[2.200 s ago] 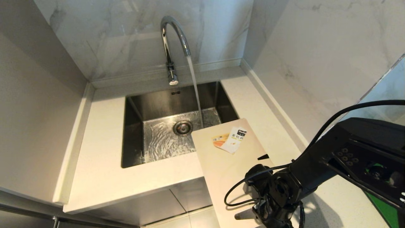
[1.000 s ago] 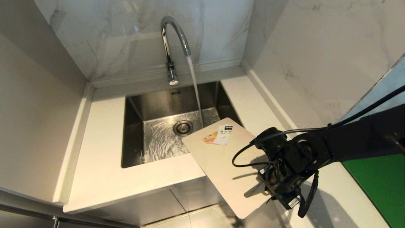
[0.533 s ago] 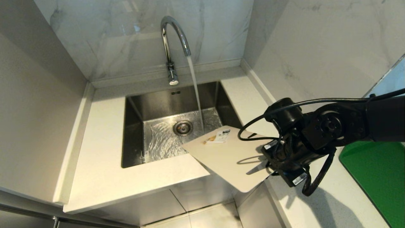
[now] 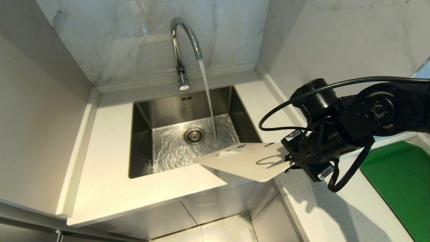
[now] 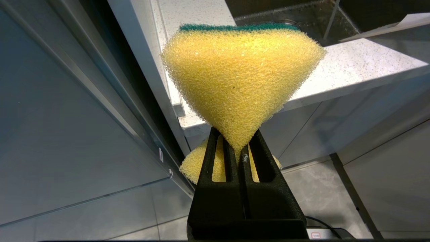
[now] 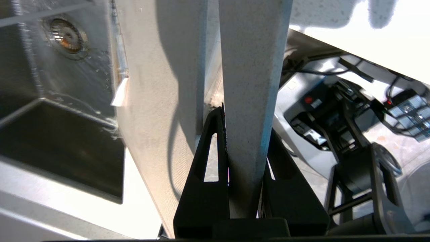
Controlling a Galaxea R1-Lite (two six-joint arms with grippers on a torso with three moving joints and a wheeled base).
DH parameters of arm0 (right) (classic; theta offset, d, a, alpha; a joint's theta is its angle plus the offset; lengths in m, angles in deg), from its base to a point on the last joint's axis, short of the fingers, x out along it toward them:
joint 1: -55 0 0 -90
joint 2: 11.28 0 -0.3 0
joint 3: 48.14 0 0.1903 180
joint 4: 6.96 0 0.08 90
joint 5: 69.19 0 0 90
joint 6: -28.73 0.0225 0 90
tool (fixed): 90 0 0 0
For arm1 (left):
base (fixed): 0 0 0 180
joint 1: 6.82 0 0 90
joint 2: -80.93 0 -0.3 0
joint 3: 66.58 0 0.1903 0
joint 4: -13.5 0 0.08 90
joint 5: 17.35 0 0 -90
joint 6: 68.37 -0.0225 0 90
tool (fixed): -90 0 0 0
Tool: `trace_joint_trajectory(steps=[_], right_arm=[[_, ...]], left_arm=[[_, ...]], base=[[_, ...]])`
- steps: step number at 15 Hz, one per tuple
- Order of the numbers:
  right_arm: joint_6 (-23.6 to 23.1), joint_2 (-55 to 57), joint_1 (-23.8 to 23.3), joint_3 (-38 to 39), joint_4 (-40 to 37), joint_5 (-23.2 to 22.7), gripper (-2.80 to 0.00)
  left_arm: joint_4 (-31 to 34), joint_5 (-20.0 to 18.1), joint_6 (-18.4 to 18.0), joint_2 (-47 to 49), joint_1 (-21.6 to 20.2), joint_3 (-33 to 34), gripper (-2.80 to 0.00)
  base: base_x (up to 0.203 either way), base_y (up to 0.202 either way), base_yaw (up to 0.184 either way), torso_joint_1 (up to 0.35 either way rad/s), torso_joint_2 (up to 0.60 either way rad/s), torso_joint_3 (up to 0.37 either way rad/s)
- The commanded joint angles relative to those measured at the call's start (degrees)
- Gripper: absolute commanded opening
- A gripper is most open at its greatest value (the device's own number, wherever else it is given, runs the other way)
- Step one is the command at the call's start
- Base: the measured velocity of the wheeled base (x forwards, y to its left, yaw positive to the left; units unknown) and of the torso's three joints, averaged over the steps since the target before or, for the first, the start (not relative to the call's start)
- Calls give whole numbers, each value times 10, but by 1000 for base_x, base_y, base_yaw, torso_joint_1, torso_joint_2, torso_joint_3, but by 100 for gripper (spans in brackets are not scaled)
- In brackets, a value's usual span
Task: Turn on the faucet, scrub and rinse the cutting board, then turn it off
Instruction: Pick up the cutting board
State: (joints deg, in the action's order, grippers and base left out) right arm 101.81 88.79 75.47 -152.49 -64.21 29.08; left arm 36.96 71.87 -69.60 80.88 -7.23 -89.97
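Board (image 4: 247, 161) clamped edge-on in my right gripper (image 6: 242, 148), lifted level over sink's (image 4: 141, 141) front-right corner | left gripper (image 5: 237, 148) pinching sponge (image 5: 240, 77), parked in front of counter, above its top | faucet (image 4: 183, 37) running | risk: one-edge grip, wet board could twist loose.

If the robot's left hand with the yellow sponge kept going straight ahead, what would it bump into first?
Probably the white counter. The left gripper, shut on the sponge, points forward and somewhat down toward the counter's front edge beside the sink. The sponge would touch first. Depth is hard to judge here.
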Motion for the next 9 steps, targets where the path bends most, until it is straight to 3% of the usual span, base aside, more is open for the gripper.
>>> trace_joint_trajectory(steps=[1,9], right_arm=[[-7,-11,1,-8,4,1,-280],[-100,-17,0,-78,22,5,-280]], left_arm=[[0,0,0,0,0,0,-280],[0,0,0,0,0,0,-280]], base=[[0,0,0,0,0,0],[0,0,0,0,0,0]])
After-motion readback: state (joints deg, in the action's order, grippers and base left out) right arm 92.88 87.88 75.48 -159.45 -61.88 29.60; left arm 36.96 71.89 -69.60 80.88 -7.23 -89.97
